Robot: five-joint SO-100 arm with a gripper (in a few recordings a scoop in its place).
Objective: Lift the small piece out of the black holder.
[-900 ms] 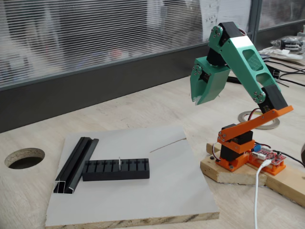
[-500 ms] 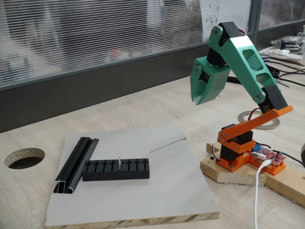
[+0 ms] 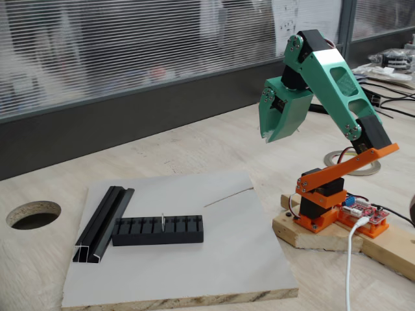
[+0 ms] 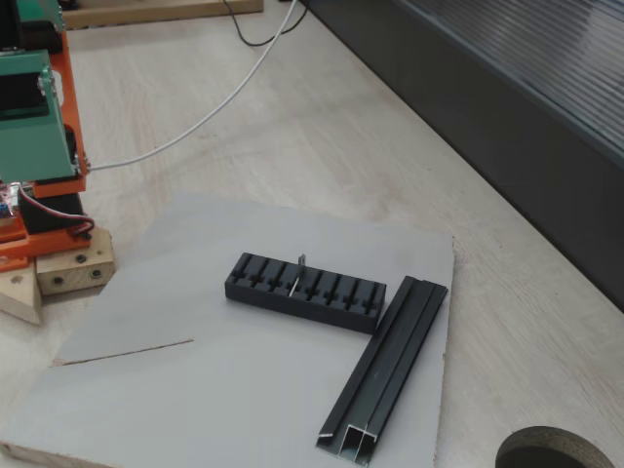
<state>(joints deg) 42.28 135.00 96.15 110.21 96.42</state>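
Note:
The black holder [image 3: 157, 229] [image 4: 305, 290] lies on a grey board [image 3: 194, 265] [image 4: 214, 390], a row of narrow slots across its top. The small piece [image 3: 162, 221] [image 4: 298, 272], a thin pale sliver, stands upright in a slot near the holder's middle. My green gripper [image 3: 268, 135] hangs high in the air, well to the right of and above the holder in a fixed view. Its fingers are together with nothing between them.
A long black U-channel rail [image 3: 104, 223] [image 4: 386, 369] lies beside the holder. A thin grey wire-like line [image 3: 228, 195] [image 4: 125, 352] lies on the board. The arm's orange base [image 3: 331, 204] sits on a wooden block. A round hole [image 3: 32, 214] opens in the table.

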